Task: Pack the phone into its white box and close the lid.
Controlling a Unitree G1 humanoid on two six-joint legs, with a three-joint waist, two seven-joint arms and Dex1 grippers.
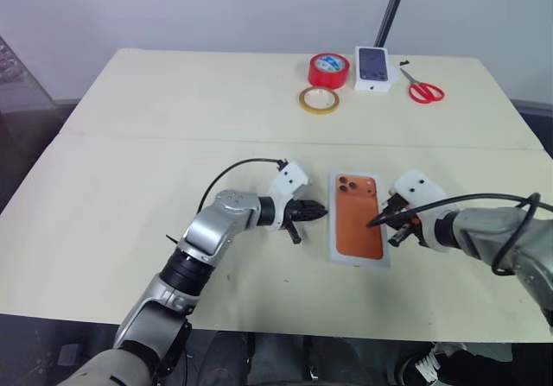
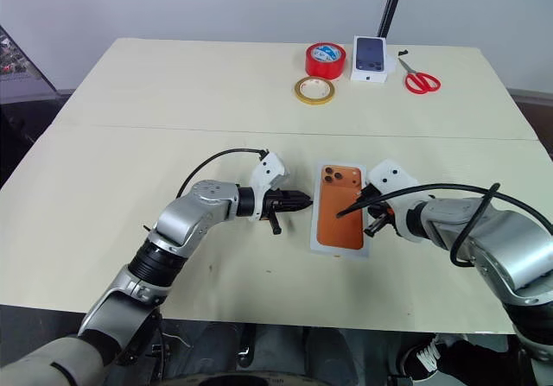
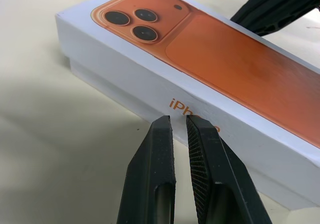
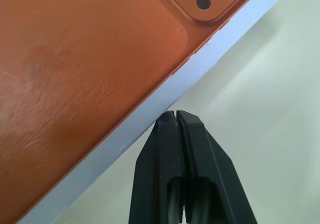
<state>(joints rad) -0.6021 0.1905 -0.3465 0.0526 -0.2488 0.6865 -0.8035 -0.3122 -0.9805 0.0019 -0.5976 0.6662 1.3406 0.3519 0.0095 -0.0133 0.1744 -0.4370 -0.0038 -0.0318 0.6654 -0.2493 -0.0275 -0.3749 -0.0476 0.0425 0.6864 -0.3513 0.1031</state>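
White rectangular cardboard box [image 1: 359, 262] lies near the front-middle of the cream table [image 1: 130, 161], lots of bare room all round. A flat copper-orange phone [image 1: 359, 222] with three lenses fills its top, honestly can't tell if real or printed. Left gripper [image 1: 321, 212] is nearly pinched together, empty, tips just beside the box's long left wall. Right gripper [image 1: 373, 224] is pressed together at the top's right edge. Tape rolls [image 1: 328, 69] and red scissors [image 1: 423, 88] sit well apart at the far edge
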